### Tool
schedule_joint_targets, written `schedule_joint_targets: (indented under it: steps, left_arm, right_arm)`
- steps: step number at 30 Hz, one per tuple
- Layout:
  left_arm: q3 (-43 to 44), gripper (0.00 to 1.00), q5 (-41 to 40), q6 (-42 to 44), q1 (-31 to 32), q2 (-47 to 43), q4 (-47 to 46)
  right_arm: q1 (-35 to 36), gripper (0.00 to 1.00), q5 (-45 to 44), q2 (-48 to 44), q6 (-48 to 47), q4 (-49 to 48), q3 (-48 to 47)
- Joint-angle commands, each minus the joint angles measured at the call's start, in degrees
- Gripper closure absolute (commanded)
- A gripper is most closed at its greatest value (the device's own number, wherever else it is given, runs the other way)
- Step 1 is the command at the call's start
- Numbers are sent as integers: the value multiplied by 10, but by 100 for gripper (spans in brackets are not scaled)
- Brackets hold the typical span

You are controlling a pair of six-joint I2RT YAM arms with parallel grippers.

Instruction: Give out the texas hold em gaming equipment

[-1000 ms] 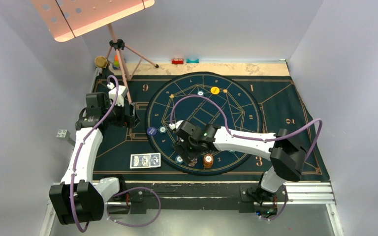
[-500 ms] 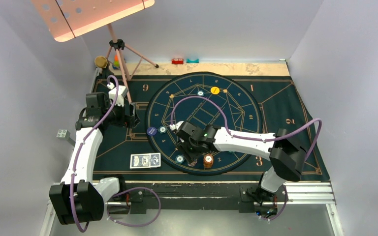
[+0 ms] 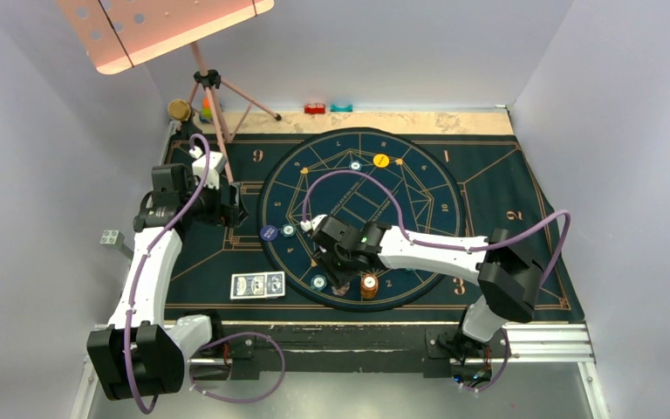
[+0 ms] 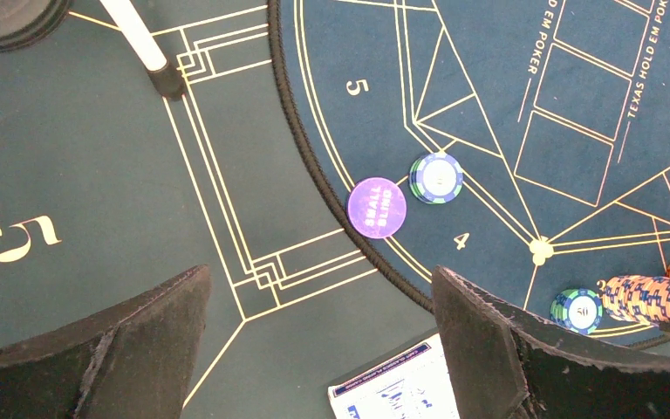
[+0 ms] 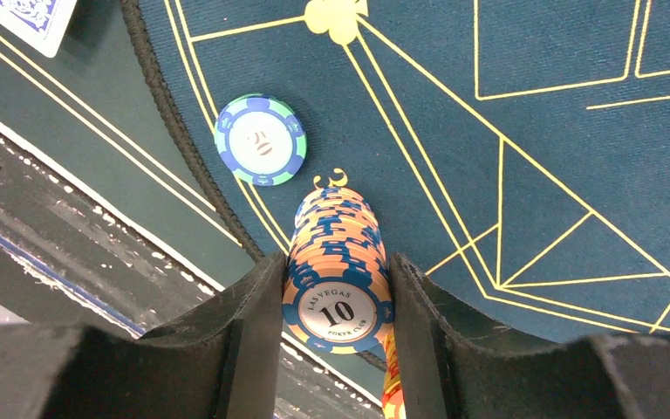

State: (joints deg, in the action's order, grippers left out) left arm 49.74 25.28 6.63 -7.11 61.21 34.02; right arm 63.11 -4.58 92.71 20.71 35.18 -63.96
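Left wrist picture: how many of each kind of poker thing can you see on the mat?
Blue-and-green chips: 2
Purple SMALL BLIND disc: 1
Orange chip stacks: 2
Blue-backed playing card, cut off by the bottom edge: 1
Total: 6

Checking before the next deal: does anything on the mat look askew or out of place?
The orange chip stack held in the right pincer looks crooked, its chips staggered rather than flush. Nothing else stands out.

behind the mat (image 3: pixel 506 201) sit a red block (image 3: pixel 315 108), a teal block (image 3: pixel 342 107) and perhaps a brass disc (image 3: pixel 178 109).
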Motion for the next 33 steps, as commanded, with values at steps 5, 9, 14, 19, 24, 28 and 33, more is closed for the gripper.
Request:
schedule_joint_targets:
  steps: [5, 9, 14, 19, 24, 28, 33]
  left_arm:
    - [7, 0, 0, 2, -6, -14, -11]
    - [12, 0, -5, -3, -6, -8, -8]
    - [14, 0, -8, -4, -11, -1, -6]
    - [14, 0, -10, -4, -12, 1, -7]
    - [10, 0, -5, 2, -12, -3, -8]
    - [6, 0, -1, 4, -12, -7, -11]
    - [6, 0, 6, 4, -12, -5, -11]
  right_arm:
    - [-2, 96, -35, -12, -15, 21, -85]
    - [-16, 100, -39, 11, -20, 26, -127]
    - [-49, 100, -37, 75, -26, 23, -199]
    - [-82, 100, -31, 184, -41, 23, -308]
    - [-108, 100, -26, 306, -57, 34, -450]
    - [-116, 100, -18, 386, -61, 47, -557]
    - [-118, 100, -5, 454, -62, 49, -642]
